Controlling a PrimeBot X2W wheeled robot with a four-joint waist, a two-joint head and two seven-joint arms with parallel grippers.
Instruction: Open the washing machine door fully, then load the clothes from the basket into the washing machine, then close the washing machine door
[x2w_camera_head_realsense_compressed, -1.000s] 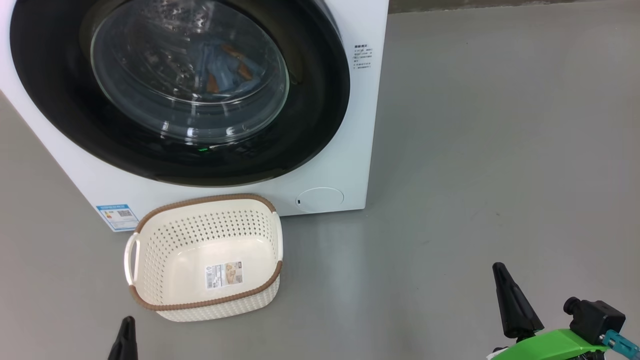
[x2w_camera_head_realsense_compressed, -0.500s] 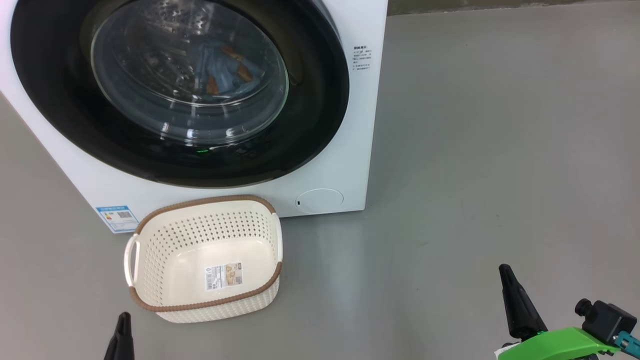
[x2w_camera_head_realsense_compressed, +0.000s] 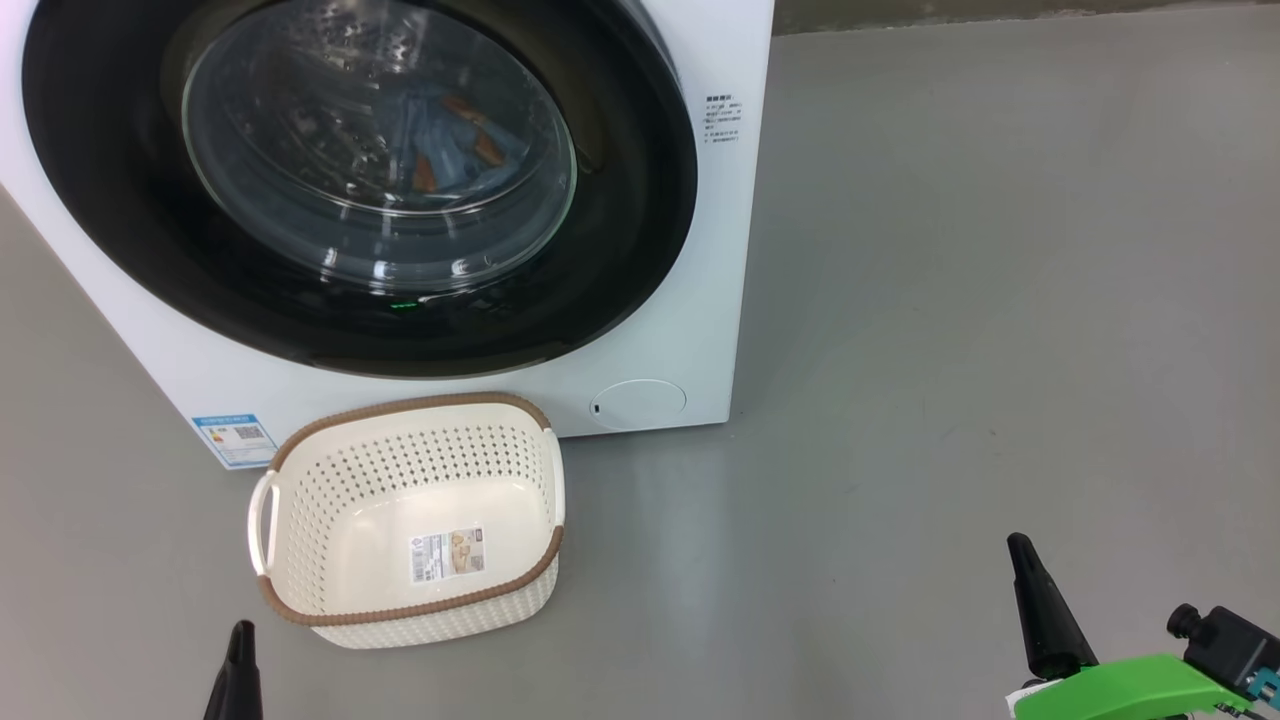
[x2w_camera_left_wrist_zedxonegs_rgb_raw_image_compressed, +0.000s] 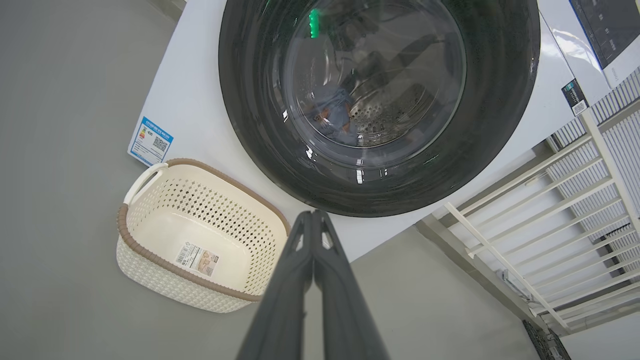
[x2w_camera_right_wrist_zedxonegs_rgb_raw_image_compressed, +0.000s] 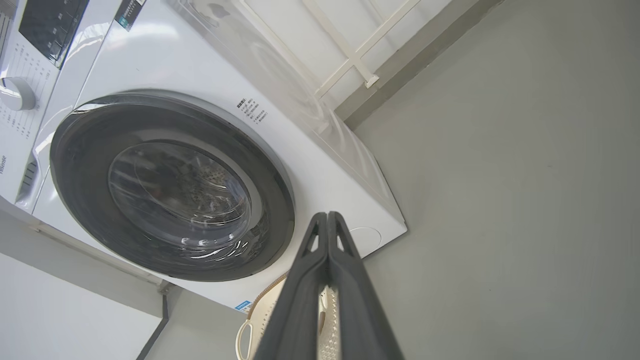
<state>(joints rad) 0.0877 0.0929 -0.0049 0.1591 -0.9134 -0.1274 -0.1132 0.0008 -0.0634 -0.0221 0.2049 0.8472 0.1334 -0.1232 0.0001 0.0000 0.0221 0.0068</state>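
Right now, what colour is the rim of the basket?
The basket rim is brown; see left wrist view.

My right gripper (x2w_camera_right_wrist_zedxonegs_rgb_raw_image_compressed: 327, 216) has its two dark fingers pressed together, holding nothing. Beyond them, the washing machine door (x2w_camera_right_wrist_zedxonegs_rgb_raw_image_compressed: 272, 210) sits flush against the washing machine (x2w_camera_right_wrist_zedxonegs_rgb_raw_image_compressed: 310, 165). The basket (x2w_camera_right_wrist_zedxonegs_rgb_raw_image_compressed: 260, 327) peeks out beside my fingers on the grey floor (x2w_camera_right_wrist_zedxonegs_rgb_raw_image_compressed: 500, 200).

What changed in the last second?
Little. The right gripper slid toward the head view's lower right and the left gripper edged left, both shut and empty. The view itself shifted slightly, so the camera moved. Unchanged: the washing machine door closed, the clothes behind its glass, the basket empty on the floor.
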